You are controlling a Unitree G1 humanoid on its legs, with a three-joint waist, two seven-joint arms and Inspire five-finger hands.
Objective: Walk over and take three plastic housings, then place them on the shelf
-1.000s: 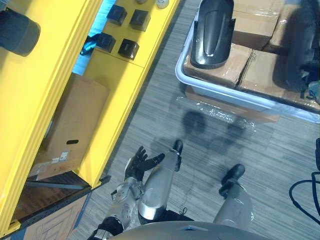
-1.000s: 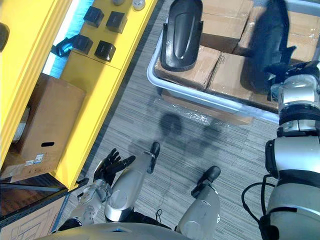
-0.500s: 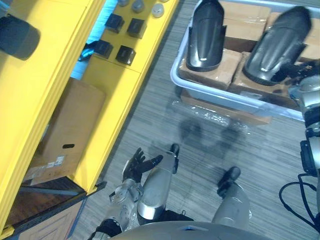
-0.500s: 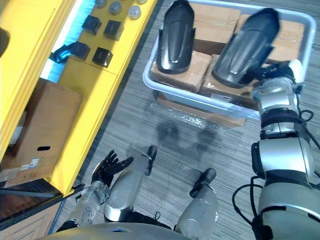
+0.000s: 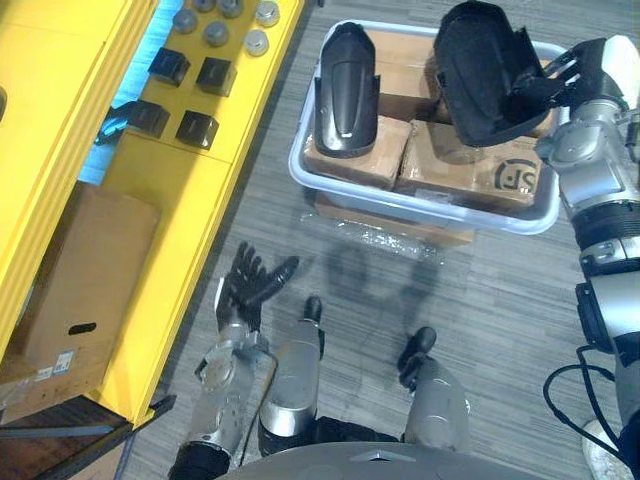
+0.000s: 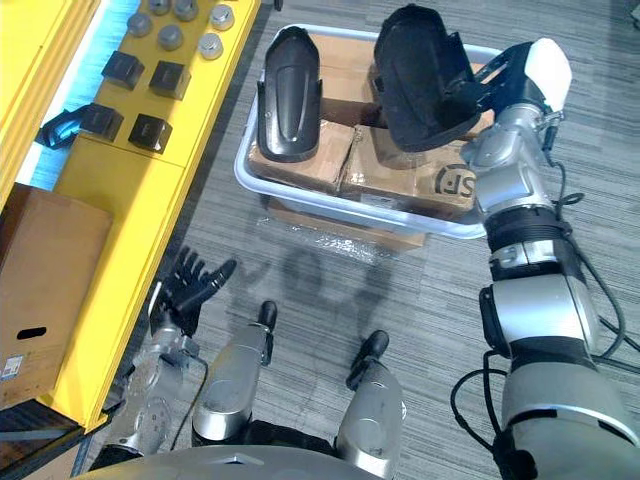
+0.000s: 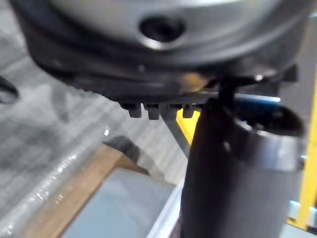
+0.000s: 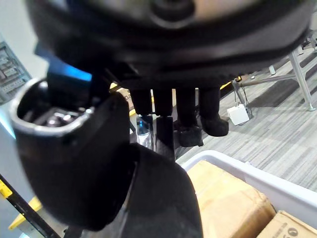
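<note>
Two black plastic housings are at a grey bin (image 5: 420,206) packed with cardboard boxes. One housing (image 5: 345,92) lies on the boxes at the bin's left. The other housing (image 6: 420,75) is tilted up above the right boxes, and my right hand (image 6: 505,85) is shut on its edge. In the right wrist view the thumb (image 8: 74,163) and fingers (image 8: 188,116) pinch that housing (image 8: 166,203). My left hand (image 5: 250,288) hangs low by the yellow shelf (image 5: 200,180), open with fingers spread and holding nothing.
The yellow shelf runs along the left and carries small black blocks (image 5: 196,128) and grey round parts (image 5: 215,33). A cardboard box (image 5: 75,290) sits under it. The bin rests on a flat board (image 5: 390,228) on grey carpet.
The camera has shifted, bringing the whole bin into view. My right hand has raised the right housing off the boxes and tilted it up. My left hand has lifted slightly, fingers still spread.
</note>
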